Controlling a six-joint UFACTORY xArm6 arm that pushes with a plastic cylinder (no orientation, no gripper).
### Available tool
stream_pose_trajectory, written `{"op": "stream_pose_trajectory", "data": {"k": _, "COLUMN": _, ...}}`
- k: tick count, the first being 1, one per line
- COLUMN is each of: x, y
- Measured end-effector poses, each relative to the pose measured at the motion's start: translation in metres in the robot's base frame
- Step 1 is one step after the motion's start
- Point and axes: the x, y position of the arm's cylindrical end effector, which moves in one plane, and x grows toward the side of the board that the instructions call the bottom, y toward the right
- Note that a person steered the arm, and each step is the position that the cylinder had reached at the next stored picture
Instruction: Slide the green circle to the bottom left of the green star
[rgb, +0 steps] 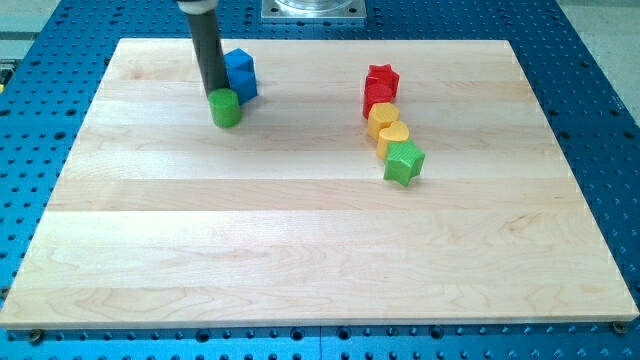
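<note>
On the blue perforated metal base (600, 120) lies the pale wooden board (320, 260), biggest thing here. Dark straight rod (208, 45) comes down at the board's 10 o'clock area; my tip (214, 93) touches the green circle block (226, 107), holding nothing. Blue block (240, 72), shape unclear, at the circle's 1 o'clock, touching. Well apart at 3 o'clock: a touching chain of red star block (382, 77), red block (377, 98), yellow block (382, 118), yellow heart block (394, 136), green star block (404, 162).
</note>
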Motion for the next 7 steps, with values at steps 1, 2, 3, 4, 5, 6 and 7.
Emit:
{"op": "stream_pose_trajectory", "data": {"k": 1, "x": 0.068, "y": 0.011}}
{"op": "stream_pose_trajectory", "data": {"k": 2, "x": 0.088, "y": 0.026}}
{"op": "stream_pose_trajectory", "data": {"k": 3, "x": 0.088, "y": 0.001}}
{"op": "stream_pose_trajectory", "data": {"k": 4, "x": 0.088, "y": 0.002}}
{"op": "stream_pose_trajectory", "data": {"k": 5, "x": 0.088, "y": 0.002}}
{"op": "stream_pose_trajectory", "data": {"k": 6, "x": 0.091, "y": 0.000}}
{"op": "stream_pose_trajectory", "data": {"k": 7, "x": 0.121, "y": 0.018}}
